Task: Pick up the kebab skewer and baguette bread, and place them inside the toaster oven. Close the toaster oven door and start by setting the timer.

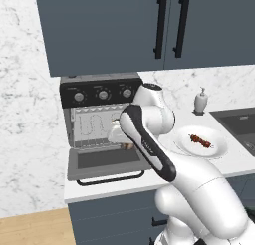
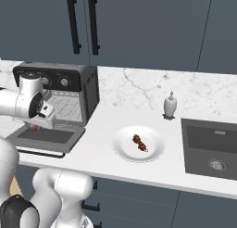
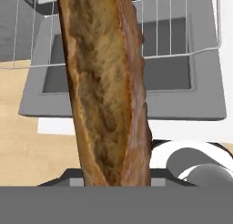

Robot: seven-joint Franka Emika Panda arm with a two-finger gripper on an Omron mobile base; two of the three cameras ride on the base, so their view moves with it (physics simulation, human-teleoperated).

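The golden-brown crusted baguette bread (image 3: 107, 89) is clamped in the two-finger gripper (image 1: 121, 134), centre frame, over the open grey toaster oven door (image 3: 205, 107). If tilted, snagging on the wire rack (image 3: 173, 25) is likely.

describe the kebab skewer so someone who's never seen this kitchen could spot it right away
Start at the toaster oven on the white counter and look toward the sink. Between them sits a round white plate, and the kebab skewer lies on it. It is a thin stick of small red and dark chunks, the plate's sole item.
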